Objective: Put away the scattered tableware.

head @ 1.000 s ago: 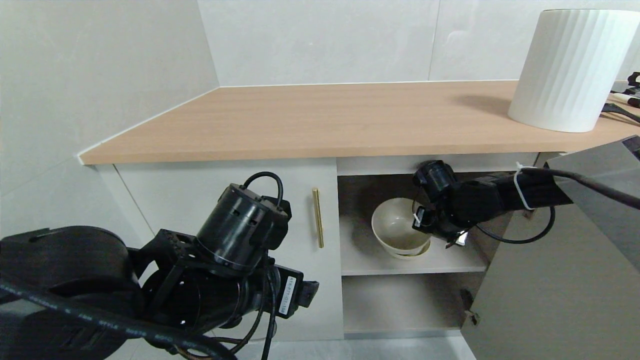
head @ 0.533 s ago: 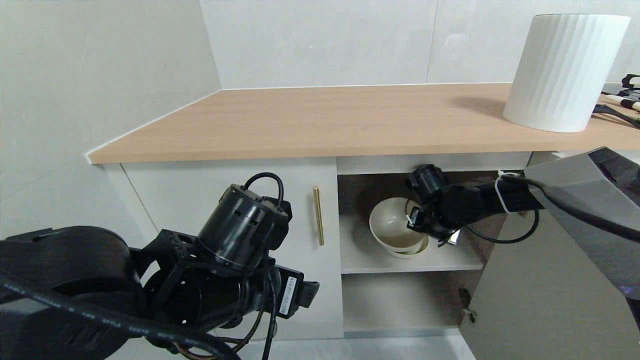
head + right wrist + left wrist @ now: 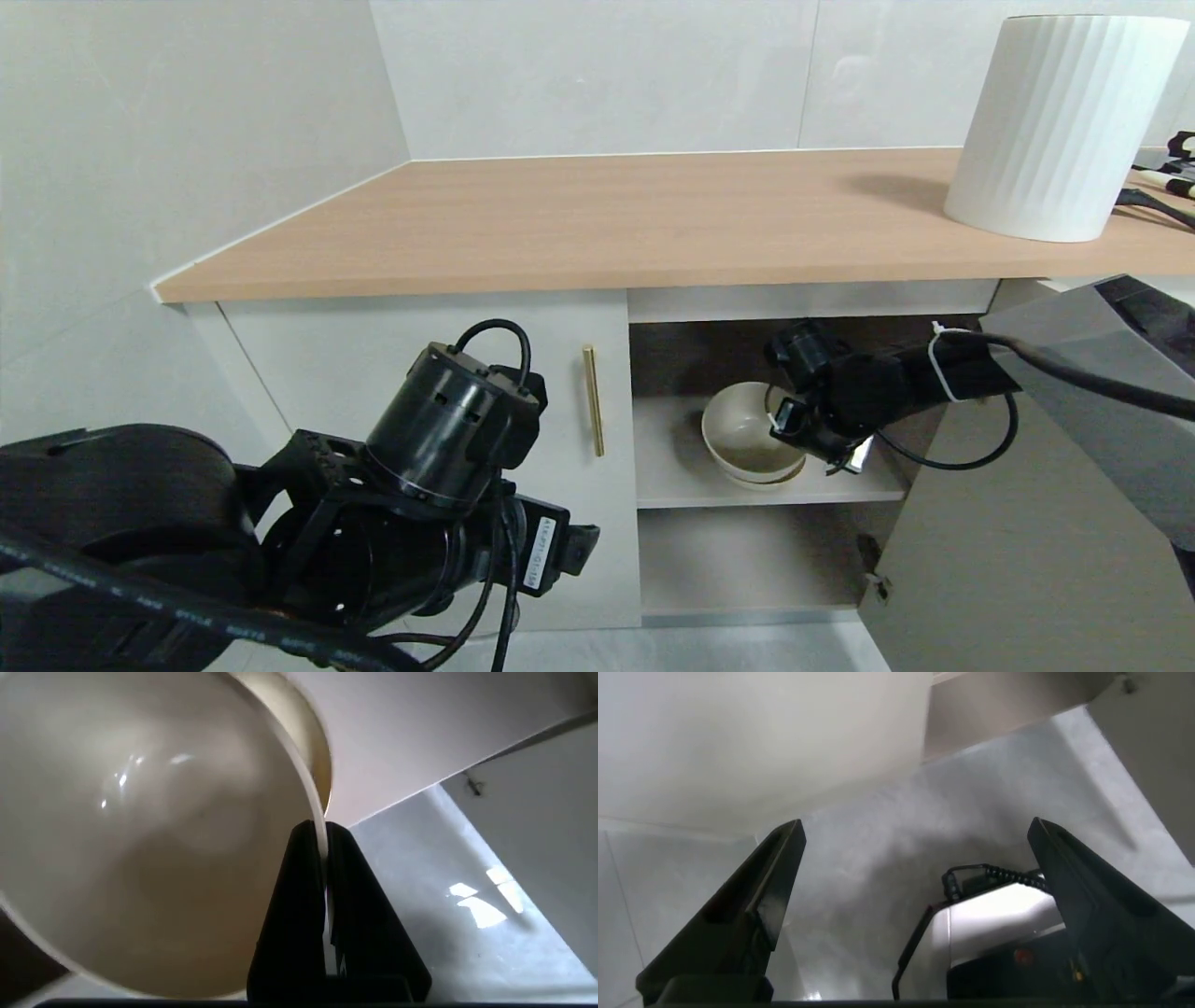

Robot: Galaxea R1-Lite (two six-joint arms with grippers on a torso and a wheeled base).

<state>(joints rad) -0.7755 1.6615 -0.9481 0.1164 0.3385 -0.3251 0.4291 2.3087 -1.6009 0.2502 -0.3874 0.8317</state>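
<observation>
Cream ceramic bowl [image 3: 742,441] sits tilted on the upper shelf [image 3: 672,476] of the open cabinet, over a second cream dish [image 3: 789,473]. Right pincer [image 3: 794,437] reaches in above the shelf, clamped on the bowl's rim. Left pincer [image 3: 915,831] is well apart from the shelf, spread wide, holding nothing.

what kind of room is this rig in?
Most likely a kitchen: wooden countertop against tiled walls, base cabinet with one door open, and a cream bowl inside, held by the right gripper.
</observation>
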